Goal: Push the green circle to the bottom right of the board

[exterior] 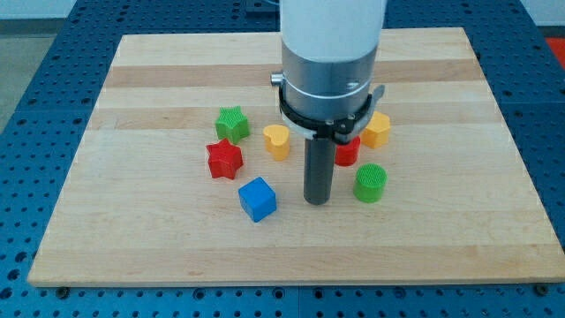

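My tip rests on the board, with no jaws to open or shut (it is a bare rod), just to the view's left of the green circle, with a small gap showing. The blue cube lies on its other side. A clean push would probably start from the circle's upper left, driving toward the view's bottom right, away from the red block.
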`<action>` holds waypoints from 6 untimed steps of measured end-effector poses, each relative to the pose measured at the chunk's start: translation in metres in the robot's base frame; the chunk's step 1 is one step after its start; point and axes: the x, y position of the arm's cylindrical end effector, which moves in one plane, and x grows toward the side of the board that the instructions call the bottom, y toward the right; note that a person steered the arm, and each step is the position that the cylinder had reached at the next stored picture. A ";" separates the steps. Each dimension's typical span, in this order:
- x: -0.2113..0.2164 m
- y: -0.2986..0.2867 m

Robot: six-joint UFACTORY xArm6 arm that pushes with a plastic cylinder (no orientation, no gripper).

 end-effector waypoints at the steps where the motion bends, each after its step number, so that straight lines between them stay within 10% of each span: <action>1: -0.013 0.021; 6: 0.017 0.129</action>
